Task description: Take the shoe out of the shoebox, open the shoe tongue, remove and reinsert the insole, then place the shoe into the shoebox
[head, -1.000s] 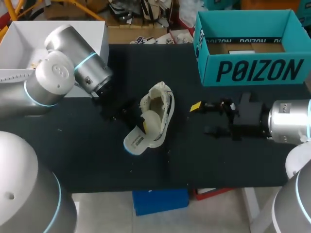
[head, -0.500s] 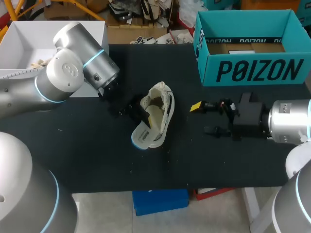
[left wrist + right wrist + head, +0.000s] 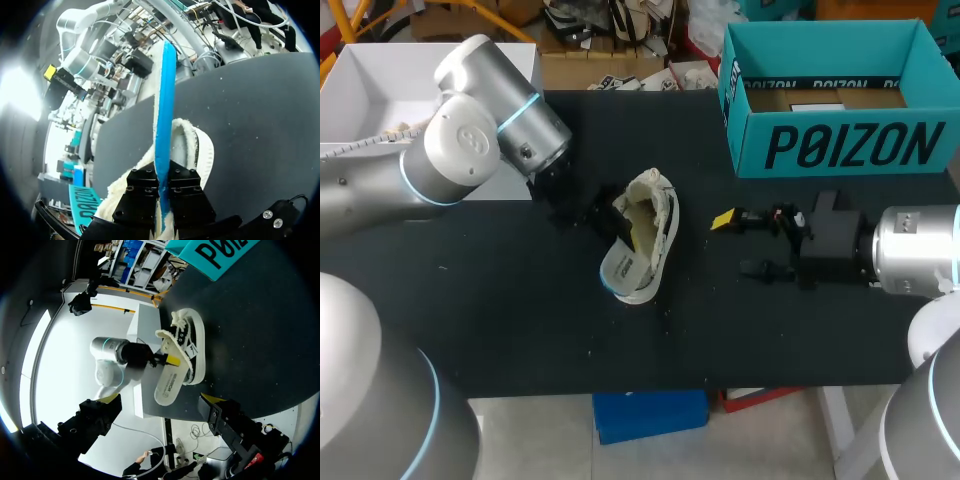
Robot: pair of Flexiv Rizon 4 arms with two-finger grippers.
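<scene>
A cream shoe point(image 3: 655, 225) lies mid-table on the black mat. Its insole point(image 3: 620, 268), white on top with a blue underside, has one end in the shoe's opening and the other sticking out toward the table's front. My left gripper point(image 3: 608, 215) is shut on the insole at the shoe's left side. In the left wrist view the insole's blue edge point(image 3: 164, 120) stands pinched between the fingers of the left gripper point(image 3: 162, 187), with the shoe point(image 3: 192, 150) behind. My right gripper point(image 3: 735, 243) is open to the right of the shoe, empty; the right wrist view has shoe point(image 3: 185, 342) and insole point(image 3: 169, 384) ahead of the right gripper point(image 3: 160, 402).
The teal shoebox point(image 3: 840, 150) stands open at the back right, also seen as a corner point(image 3: 215, 255) in the right wrist view. A white box point(image 3: 360, 90) sits at the back left behind my left arm.
My left arm has moved right toward the shoe, carrying the insole. The insole's free end has come closer to the shoe. The right arm has not moved.
</scene>
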